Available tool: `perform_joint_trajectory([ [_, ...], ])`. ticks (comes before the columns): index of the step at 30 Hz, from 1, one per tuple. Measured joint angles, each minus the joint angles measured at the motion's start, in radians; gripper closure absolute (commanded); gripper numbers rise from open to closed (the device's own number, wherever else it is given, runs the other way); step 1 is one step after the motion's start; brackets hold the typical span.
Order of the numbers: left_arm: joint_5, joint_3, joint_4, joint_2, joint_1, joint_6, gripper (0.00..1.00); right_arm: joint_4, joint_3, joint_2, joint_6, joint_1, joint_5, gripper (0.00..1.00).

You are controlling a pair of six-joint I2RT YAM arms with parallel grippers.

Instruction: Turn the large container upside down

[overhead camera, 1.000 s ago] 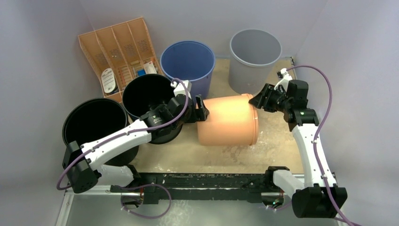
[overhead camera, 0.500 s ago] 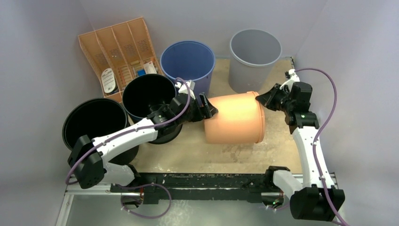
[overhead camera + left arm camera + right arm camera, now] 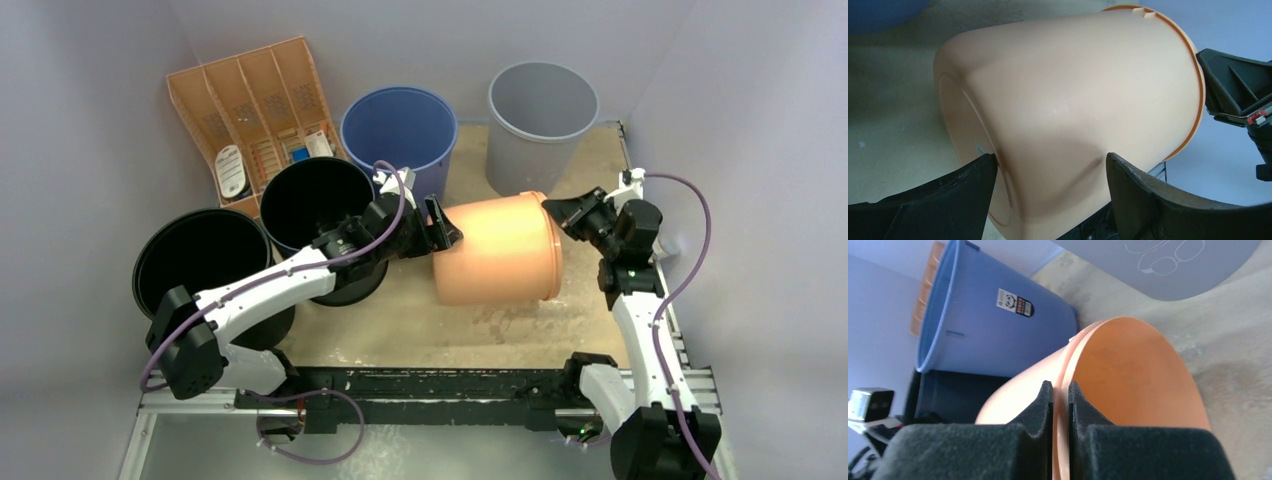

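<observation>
Top external view first: closest to us, the two arms are fixed at the near edge of the tabletop (image 3: 420, 335). A little further in, the large container (image 3: 497, 252), the orange one, lies on its side in the middle. Its bottom end points left and its open mouth points right.

The left gripper (image 3: 434, 228) is spread wide at the bottom end, with one finger over the flat base and one along the side. It looks like it is there to steady or push that end, not to squeeze it.

The right gripper (image 3: 1060, 407) is clenched on the thin rim at the mouth. Its wrist view shows the orange edge pinched between both fingers (image 3: 1035, 410). I think that grip is for lifting the mouth up and over, so the container can land mouth down. The turn doesn't look under way yet.

To the left stand two black bins (image 3: 200, 262), and further back a blue bin (image 3: 400, 125), a grey bin (image 3: 542, 100) and a brown tray (image 3: 250, 100) with slots.

A second ago the right gripper was partly open and only near the rim. Now it has bitten onto it. The container has also slid a bit to the right, and the left gripper has followed it.
</observation>
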Motion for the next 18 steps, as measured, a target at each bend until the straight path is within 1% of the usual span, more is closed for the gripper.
perform_joint_trajectory([
  [5,0.006,0.026,-0.055,0.0,0.0,0.006,0.24,0.156,-0.118,-0.057,0.168,-0.005,-0.003,1.0],
  [10,0.006,0.032,-0.08,-0.01,0.0,0.008,0.24,0.186,-0.168,-0.118,0.259,-0.005,0.003,1.0],
  [11,0.005,0.033,-0.085,-0.016,0.0,0.008,0.24,0.182,-0.168,-0.121,0.265,-0.005,0.003,0.98],
  [14,0.003,0.04,-0.094,-0.038,0.0,0.01,0.24,0.163,-0.162,-0.124,0.272,-0.005,0.006,0.76],
  [16,0.001,0.049,-0.091,-0.053,0.0,0.009,0.24,0.143,-0.147,-0.123,0.265,-0.005,0.016,0.66],
  [18,-0.001,0.063,-0.057,-0.068,-0.001,0.009,0.24,0.088,-0.13,-0.119,0.23,-0.002,0.004,0.57],
])
